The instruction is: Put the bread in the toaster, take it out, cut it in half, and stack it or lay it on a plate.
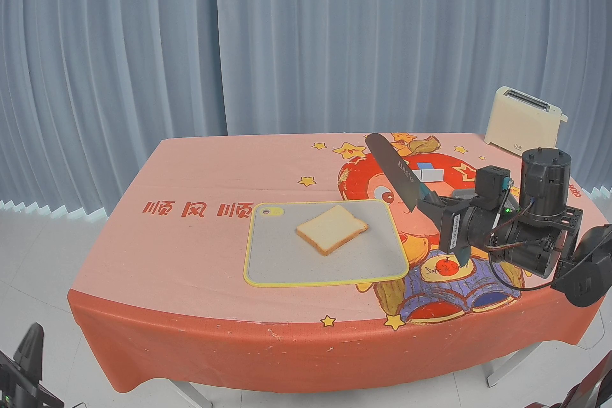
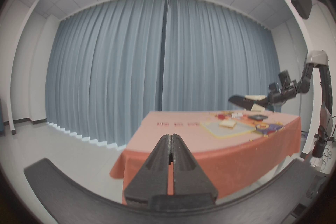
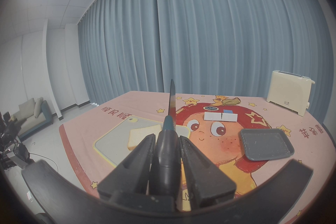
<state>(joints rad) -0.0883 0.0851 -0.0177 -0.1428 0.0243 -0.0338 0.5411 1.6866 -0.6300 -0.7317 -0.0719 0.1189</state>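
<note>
On the cutting board (image 1: pixel 274 256), near its middle, lies one whole slice of bread (image 1: pixel 331 229), flat and uncut. Just right of the board, the right end effector (image 3: pixel 166 146) pinches the handle of a dark knife (image 1: pixel 390 168). The blade points up and away, and it seems to hang clear of the surface (image 1: pixel 191 186). Far behind the board to the right stands a cream toaster (image 1: pixel 524 122). A grey tray (image 3: pixel 266 144) lies also right of the board. Well apart from the board, past the near left corner of the surface, the left end effector (image 2: pixel 171 140) has its fingers pressed together on nothing.
</note>
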